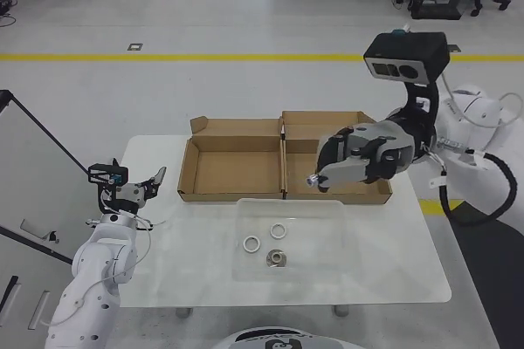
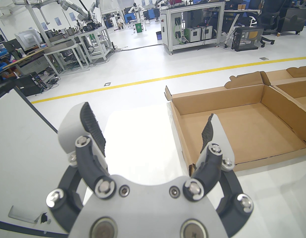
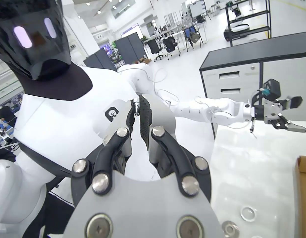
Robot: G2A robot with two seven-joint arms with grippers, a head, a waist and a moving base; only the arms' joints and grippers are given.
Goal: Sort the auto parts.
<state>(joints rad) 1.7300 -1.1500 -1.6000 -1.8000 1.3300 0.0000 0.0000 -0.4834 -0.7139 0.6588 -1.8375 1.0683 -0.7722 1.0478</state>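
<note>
**A:** Three parts lie in the clear tray [image 1: 332,253] mid-bench [image 1: 402,262]: a white ring [image 1: 279,231], a second white ring [image 1: 252,245] beside it, and a metal fitting [image 1: 275,257] just in front.

**B:** And the right end effector [image 3: 137,107]?

**A:** Pressed together on a small threaded metal part [image 3: 136,107] (pinched at the very tips), above the right cardboard box [image 1: 327,133], near where it meets the left cardboard box [image 1: 231,174].

**B:** And the left end effector [image 2: 148,122]?

**A:** Spread wide, holding nothing, at the bench's left edge.
</note>
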